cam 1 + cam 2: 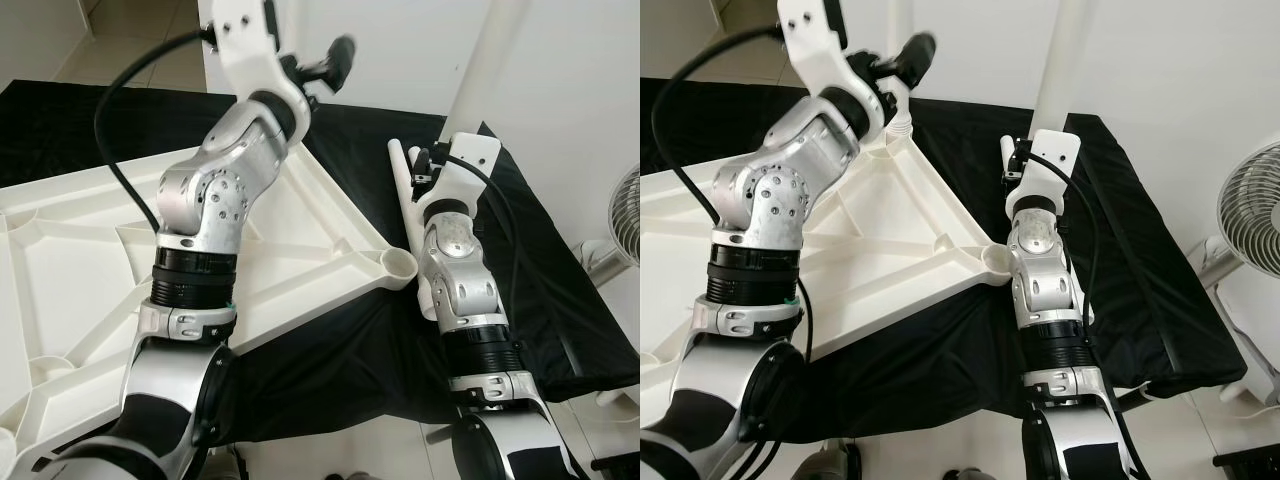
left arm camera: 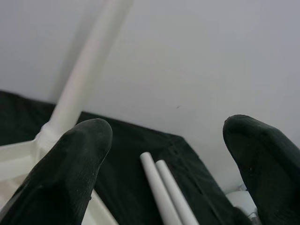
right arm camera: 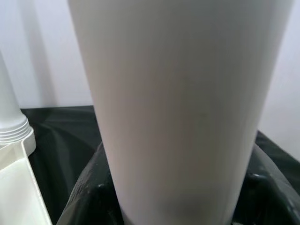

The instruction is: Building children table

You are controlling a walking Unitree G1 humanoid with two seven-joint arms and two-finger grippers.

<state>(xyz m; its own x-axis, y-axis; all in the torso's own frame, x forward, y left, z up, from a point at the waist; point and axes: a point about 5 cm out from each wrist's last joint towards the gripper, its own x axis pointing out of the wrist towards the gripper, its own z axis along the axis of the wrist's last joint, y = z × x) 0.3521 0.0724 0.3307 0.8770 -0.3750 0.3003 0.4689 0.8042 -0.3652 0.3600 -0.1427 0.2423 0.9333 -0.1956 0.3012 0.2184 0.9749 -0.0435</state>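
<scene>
The tabletop [image 1: 300, 250], white and lying underside up, rests on a black cloth [image 1: 560, 290] and takes up the 9 o'clock half of the head views. Its ribs form shallow bays that hold nothing. At its near corner, about centre frame, sits a round leg socket [image 1: 398, 265] with nothing in it.

The right gripper [image 1: 1025, 160], at about 1 o'clock of that socket, is closed around a white leg [image 1: 1065, 60] that stands upright and runs out of frame at 12 o'clock. In the right wrist view the leg [image 3: 180, 108] stands right against the camera, with black finger material [image 3: 89, 197] pressed to its base on both sides. Beside the right arm, two loose legs [image 1: 405, 190] lie side by side on the cloth, touching each other.

Farther off, at 11 o'clock, the left gripper [image 1: 335, 60] is raised above the tabletop's far corner. Its fingers [image 2: 70, 173] are spread wide and hold nothing. Beyond them another leg [image 2: 84, 70] stands upright in the far corner socket.

A fan [image 1: 1245, 210] stands at 3 o'clock, off the cloth. No writing can be read on anything.
</scene>
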